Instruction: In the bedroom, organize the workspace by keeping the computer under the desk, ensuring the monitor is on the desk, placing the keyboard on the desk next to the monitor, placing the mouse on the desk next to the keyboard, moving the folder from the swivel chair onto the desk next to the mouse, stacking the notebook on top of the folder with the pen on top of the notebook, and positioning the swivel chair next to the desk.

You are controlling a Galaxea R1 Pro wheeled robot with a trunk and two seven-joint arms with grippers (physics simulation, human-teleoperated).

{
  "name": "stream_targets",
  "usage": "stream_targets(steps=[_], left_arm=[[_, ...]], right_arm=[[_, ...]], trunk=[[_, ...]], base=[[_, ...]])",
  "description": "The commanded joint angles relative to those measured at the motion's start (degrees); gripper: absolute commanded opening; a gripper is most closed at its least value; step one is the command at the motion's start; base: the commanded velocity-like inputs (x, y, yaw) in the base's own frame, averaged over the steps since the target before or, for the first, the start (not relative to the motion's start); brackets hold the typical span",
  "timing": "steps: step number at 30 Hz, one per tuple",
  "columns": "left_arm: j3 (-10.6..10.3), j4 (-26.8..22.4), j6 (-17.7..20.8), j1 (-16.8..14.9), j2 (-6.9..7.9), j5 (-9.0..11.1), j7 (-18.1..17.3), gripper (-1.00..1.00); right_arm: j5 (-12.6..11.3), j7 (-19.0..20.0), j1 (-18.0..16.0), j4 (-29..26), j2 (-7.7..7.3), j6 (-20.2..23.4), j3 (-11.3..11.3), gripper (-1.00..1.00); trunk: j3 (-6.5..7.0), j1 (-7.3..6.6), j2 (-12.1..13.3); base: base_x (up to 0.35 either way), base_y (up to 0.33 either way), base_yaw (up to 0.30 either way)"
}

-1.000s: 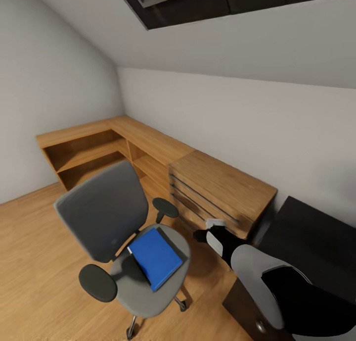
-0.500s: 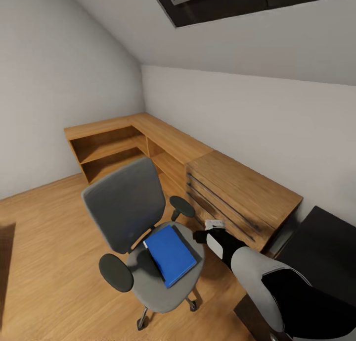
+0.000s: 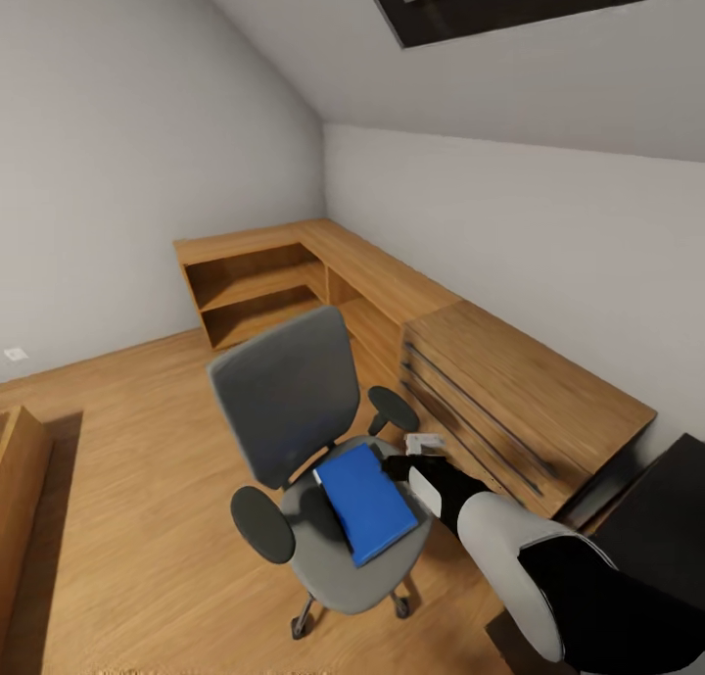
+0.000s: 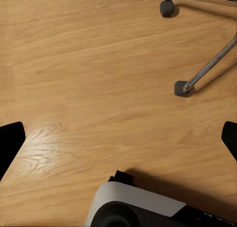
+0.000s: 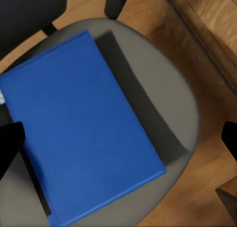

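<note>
The swivel chair (image 3: 294, 401) stands on the wooden floor, its grey back towards the left wall. A bright blue folder (image 3: 367, 504) lies flat on its seat (image 5: 168, 98). The folder (image 5: 79, 128) takes up much of the right wrist view. My right gripper (image 5: 118, 143) hangs open just above it, nothing between the fingertips. In the head view my right arm reaches from the lower right and my right gripper (image 3: 399, 466) sits at the folder's right edge. My left gripper (image 4: 118, 140) is open over bare floor near the chair's casters (image 4: 181, 87). A corner of the black desk (image 3: 671, 504) shows at the right edge.
A light wooden chest of drawers (image 3: 519, 401) stands right behind the chair, next to the desk. Low wooden shelving (image 3: 264, 283) runs along the corner walls. Another wooden piece (image 3: 20, 499) sits at the left edge. Open floor (image 3: 147, 479) lies left of the chair.
The whole view has shifted, so the camera moved: chair, shelving and chest now sit further right in the picture. My right gripper is now closer to the folder's edge.
</note>
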Motion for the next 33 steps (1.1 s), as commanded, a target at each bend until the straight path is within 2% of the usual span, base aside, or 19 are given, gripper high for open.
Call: stream_targets(steps=[1, 7, 15, 23, 33], left_arm=[[-0.4, 0.02, -0.2, -0.04, 0.03, 0.28, 0.37, 1.0], [-0.37, 0.02, -0.2, -0.04, 0.13, 0.28, 0.36, 1.0], [-0.36, 0.02, -0.2, -0.04, 0.7, 0.3, 0.36, 1.0], [-0.35, 0.02, -0.2, -0.04, 1.0, 0.35, 0.36, 1.0], [-0.41, -0.34, -0.28, -0.04, 0.95, 0.3, 0.46, 1.0]], right_arm=[[0.02, -0.08, 0.05, -0.12, 0.0, -0.08, 0.37, 1.0], [3.04, 2.57, 0.41, -0.12, 0.0, -1.62, 0.28, 1.0], [4.36, 5.88, 0.85, 0.06, 0.0, -4.89, 0.18, 1.0], [6.05, 6.74, 2.36, 0.97, 0.0, -10.01, 0.16, 1.0], [7.36, 6.82, 2.66, 1.18, 0.0, -11.29, 0.11, 1.0]], trunk=[[-0.1, 0.01, -0.05], [-0.25, 0.01, -0.05], [-0.3, 0.01, -0.05], [-0.3, 0.01, -0.05], [-0.3, 0.01, -0.05]], base=[[0.0, 0.0, 0.24], [0.0, 0.0, 0.161], [-0.02, 0.019, 0.033], [-0.146, 0.132, 0.006], [-0.034, 0.026, 0.001]])
